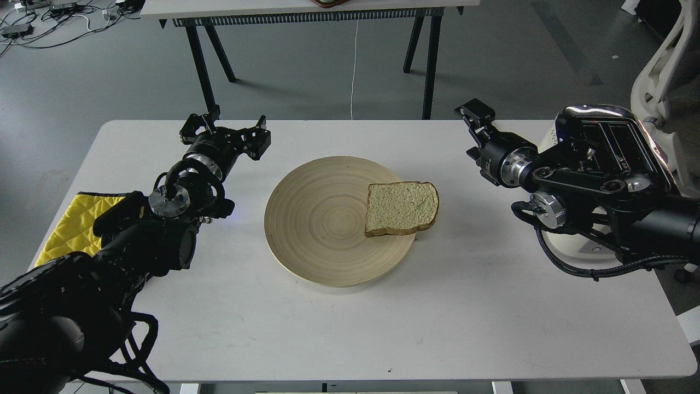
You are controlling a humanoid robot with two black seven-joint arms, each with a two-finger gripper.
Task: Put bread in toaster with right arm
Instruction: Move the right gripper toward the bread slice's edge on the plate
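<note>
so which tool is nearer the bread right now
Right. The right tool sits up and to the right of the bread, apart from it. The left tool is farther off, beyond the wooden plate.

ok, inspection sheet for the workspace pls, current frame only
Surface: white table, no spills seen.
Job's things: bread flat on the right edge of the wooden plate; toaster at right, largely hidden by the right arm.
Clutter: yellow cloth at left edge.
Grippers: left tool open, empty; right tool seen edge-on, state unclear.
Cables: black loom under right arm.
Surroundings: second table, floor cables.
</note>
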